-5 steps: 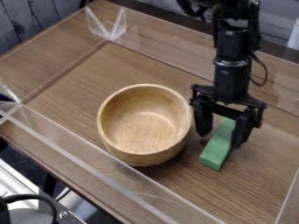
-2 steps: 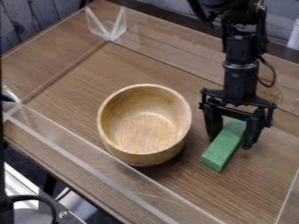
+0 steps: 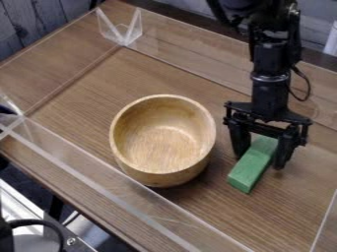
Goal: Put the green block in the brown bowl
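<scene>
The green block [image 3: 251, 168] lies flat on the wooden tabletop, just right of the brown bowl [image 3: 162, 138]. My gripper [image 3: 263, 148] points down over the block's far end, open, with one dark finger [image 3: 238, 137] on the block's left side and the other on its right. The fingertips reach down around the block's upper part; I cannot tell if they touch it. The bowl is upright and holds nothing.
A clear plastic wall [image 3: 79, 167] runs along the front and left edges of the table, with another pane at the right front corner. A clear bracket [image 3: 128, 30] stands at the back. The black arm [image 3: 270, 49] rises above the gripper.
The gripper shifted slightly right and lower over the block's far end, staying open. Since the second earlier frame it has held still. The block has shifted slightly right and turned a little; the bowl has not moved.
</scene>
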`<state>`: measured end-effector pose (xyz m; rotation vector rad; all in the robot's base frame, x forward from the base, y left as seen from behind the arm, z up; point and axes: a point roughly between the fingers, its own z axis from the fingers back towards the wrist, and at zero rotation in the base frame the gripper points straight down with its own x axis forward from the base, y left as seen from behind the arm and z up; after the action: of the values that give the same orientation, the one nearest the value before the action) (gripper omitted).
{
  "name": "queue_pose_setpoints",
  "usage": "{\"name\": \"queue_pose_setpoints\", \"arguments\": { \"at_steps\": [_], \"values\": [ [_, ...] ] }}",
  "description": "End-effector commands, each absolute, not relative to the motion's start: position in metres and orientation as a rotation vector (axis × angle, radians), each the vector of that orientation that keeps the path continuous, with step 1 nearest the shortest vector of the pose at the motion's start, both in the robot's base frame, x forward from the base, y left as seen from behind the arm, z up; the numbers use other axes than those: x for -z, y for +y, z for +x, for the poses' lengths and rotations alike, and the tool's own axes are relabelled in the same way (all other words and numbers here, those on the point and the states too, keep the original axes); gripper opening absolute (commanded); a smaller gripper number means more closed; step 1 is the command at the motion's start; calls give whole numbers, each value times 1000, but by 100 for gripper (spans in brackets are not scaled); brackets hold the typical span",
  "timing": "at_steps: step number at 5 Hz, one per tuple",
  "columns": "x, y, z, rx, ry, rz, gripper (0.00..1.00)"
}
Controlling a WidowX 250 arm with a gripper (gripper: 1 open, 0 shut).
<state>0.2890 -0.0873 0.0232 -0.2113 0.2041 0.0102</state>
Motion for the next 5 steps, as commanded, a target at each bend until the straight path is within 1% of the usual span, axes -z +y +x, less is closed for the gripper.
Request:
{"name": "queue_pose_setpoints", "arguments": {
  "at_steps": [1, 2, 3, 4, 5],
  "values": [
    [-39, -83, 288, -8, 167, -231, 100],
    [-37, -83, 293, -25, 192, -231, 0],
    [-35, -84, 296, -37, 217, -239, 100],
    [-36, -84, 298, -15, 250, -236, 100],
    [-38, -77, 300, -17, 260, -252, 0]
  ]
}}
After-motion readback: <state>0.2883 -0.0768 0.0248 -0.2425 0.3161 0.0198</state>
